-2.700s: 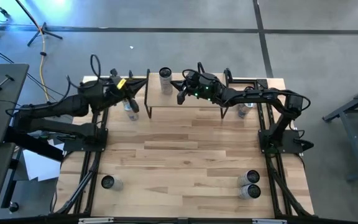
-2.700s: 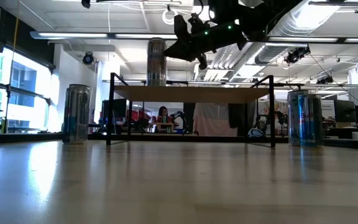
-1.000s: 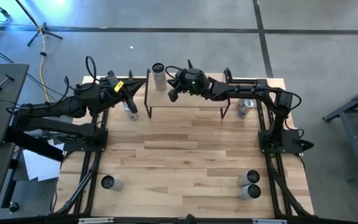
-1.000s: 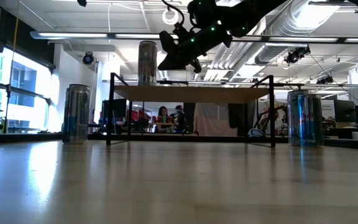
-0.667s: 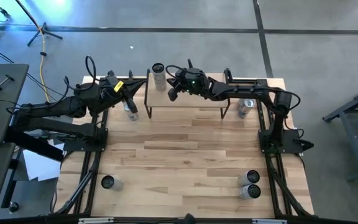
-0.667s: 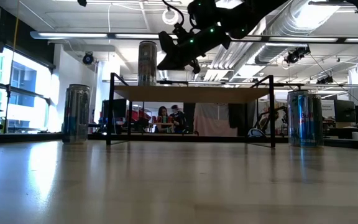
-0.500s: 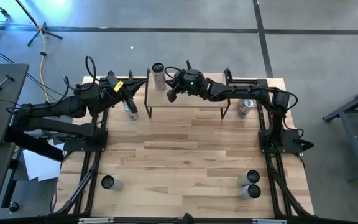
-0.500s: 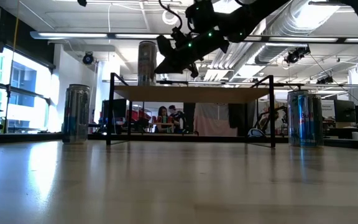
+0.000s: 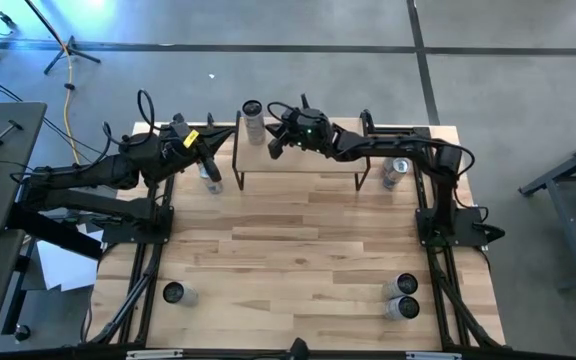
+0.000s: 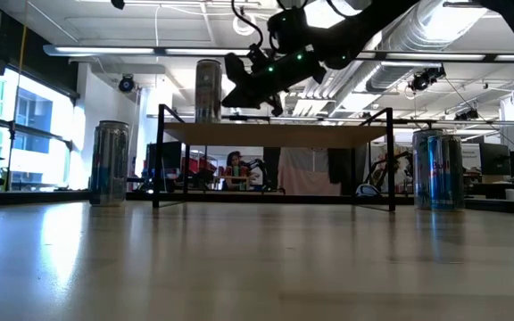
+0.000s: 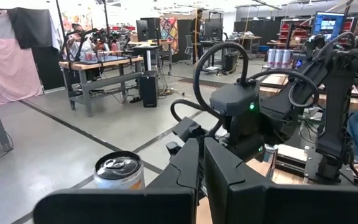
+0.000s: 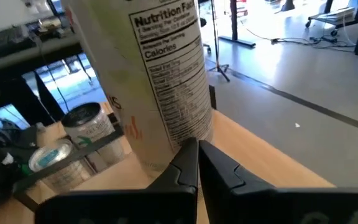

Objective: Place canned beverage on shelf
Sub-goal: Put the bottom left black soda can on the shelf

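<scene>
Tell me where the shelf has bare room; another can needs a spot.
The shelf is bare from the right gripper to its right end. Its left end is crowded: the can stands there, the shut gripper right beside it.

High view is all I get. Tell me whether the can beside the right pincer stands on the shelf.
Observer: Yes. The low view shows the can upright on the shelf, near one end of the board.
Operator: Report the right pincer's jaws.
Observer: The right wrist view shows the right pincer shut, with its tips close to the can's lower part. It grips nothing, and the can's nutrition panel faces it.
</scene>
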Tool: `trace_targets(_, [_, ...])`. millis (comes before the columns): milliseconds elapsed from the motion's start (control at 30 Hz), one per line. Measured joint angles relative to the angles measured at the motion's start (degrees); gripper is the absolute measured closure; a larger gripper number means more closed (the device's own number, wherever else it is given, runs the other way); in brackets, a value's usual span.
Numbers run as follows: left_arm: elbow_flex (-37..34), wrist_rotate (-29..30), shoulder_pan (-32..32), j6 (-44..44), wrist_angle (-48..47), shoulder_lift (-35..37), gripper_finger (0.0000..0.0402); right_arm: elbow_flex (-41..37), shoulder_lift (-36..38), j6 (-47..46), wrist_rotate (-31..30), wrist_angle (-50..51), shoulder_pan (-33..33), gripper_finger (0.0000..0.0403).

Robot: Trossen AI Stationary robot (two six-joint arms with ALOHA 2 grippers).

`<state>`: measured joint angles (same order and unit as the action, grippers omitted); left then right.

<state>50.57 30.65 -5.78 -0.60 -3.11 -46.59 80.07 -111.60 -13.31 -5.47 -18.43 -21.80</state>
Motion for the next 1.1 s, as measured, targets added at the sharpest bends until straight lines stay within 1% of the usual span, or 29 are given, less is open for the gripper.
trace_targets(167, [0.0,0.2,0.0,0.0,0.0,0.0,0.0402,0.0,-0.5,0.6,0.0,-0.3,0.1,0.0403])
trace_targets(333, [0.0,0.8,-0.1,0.0,0.0,0.0,0.0401,0.4,-0.6,-1.1,-0.1,-0.8,-0.4,0.0403])
trace_targets(567, [0.0,0.8,-0.1,0.5,0.0,0.0,0.0402,1.7,-0.6,0.1,-0.3,-1.1,-1.1,0.0403])
trace_targets(700, [0.0,0.8,-0.1,0.5,0.0,0.0,0.0402,1.7,-0.6,0.7,0.5,2.1,-1.1,0.0403])
trace_targets(800, [0.0,0.8,-0.1,0.5,0.0,0.0,0.0402,1.7,-0.6,1.6,1.8,6.9,-0.9,0.0403])
trace_targets(867, [0.0,0.7,-0.1,0.5,0.0,0.0,0.0402,1.7,-0.6,1.6,1.3,9.7,-0.7,0.0403])
trace_targets(1100, [0.0,2.4,-0.1,0.4,0.0,0.0,0.0402,1.7,-0.6,3.3,2.5,8.8,0.5,0.0403])
